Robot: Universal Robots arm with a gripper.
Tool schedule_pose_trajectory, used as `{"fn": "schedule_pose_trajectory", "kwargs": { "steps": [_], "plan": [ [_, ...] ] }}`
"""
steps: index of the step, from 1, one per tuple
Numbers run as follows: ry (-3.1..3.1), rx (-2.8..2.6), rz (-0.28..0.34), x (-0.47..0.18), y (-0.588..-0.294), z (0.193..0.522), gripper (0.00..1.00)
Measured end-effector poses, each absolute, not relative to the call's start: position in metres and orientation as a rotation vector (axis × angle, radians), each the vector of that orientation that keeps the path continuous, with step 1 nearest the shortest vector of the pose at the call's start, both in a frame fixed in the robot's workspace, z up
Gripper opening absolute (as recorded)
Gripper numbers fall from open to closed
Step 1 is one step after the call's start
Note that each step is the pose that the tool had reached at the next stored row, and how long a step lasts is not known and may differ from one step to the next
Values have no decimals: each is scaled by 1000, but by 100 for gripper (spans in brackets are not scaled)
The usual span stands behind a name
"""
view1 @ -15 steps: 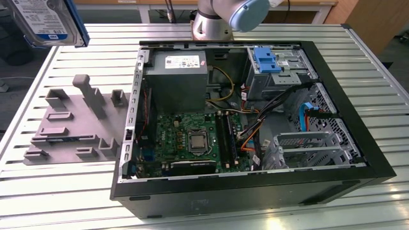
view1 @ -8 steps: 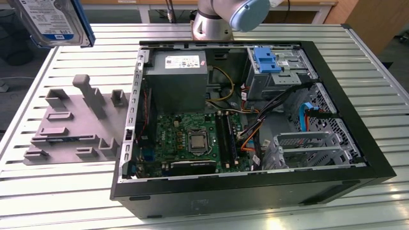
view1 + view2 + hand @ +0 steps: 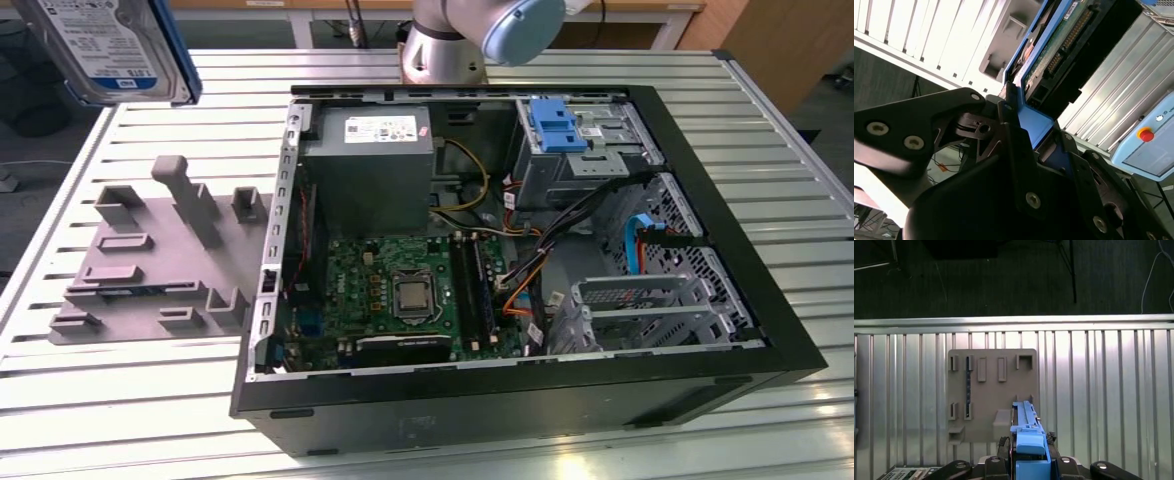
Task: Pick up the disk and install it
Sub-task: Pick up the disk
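The disk, a silver drive with a white-and-blue label in a blue carrier, hangs high over the table's far corner on the exterior view's left, lifted well above the grey fixture plate. In the second wrist view my gripper is shut on the disk, its black fingers clamping the blue carrier edge. In the first wrist view the disk stands edge-on between the fingers of the gripper, above the fixture plate.
An open computer case lies on the slatted table, with a grey power supply, a motherboard, a blue bracket in an upper bay and a metal drive cage. A pendant with a red button lies beside the table.
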State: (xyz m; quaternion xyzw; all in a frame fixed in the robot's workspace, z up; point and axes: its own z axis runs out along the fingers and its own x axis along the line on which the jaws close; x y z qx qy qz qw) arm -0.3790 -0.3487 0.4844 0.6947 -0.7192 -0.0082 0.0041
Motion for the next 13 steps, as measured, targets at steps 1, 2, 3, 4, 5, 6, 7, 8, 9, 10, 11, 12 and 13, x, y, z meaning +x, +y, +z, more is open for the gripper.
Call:
{"fn": "schedule_pose_trajectory", "kwargs": {
  "steps": [1,2,3,4,5,6,7,8,9,10,11,12,13],
  "plan": [
    [-2254,2177,-26,-378,-350,484,36],
    [-2254,2177,-26,-377,-351,484,36],
    [-2254,2177,-26,-376,-352,484,36],
    [-2253,2177,-26,-375,-352,484,36],
    [-2254,2177,-26,-374,-352,484,36],
    [-2254,2177,-26,-372,-352,484,36],
    [-2253,2177,-26,-370,-353,484,36],
    [-2253,2177,-26,-368,-353,484,36],
    [-2253,2177,-26,-366,-353,484,36],
    [-2253,2177,-26,-365,-353,484,36],
    [-2253,2177,-26,-363,-353,484,36],
    [-2253,2177,-26,-362,-353,484,36],
    [-2253,2177,-26,-360,-353,484,36]
  ]
}}
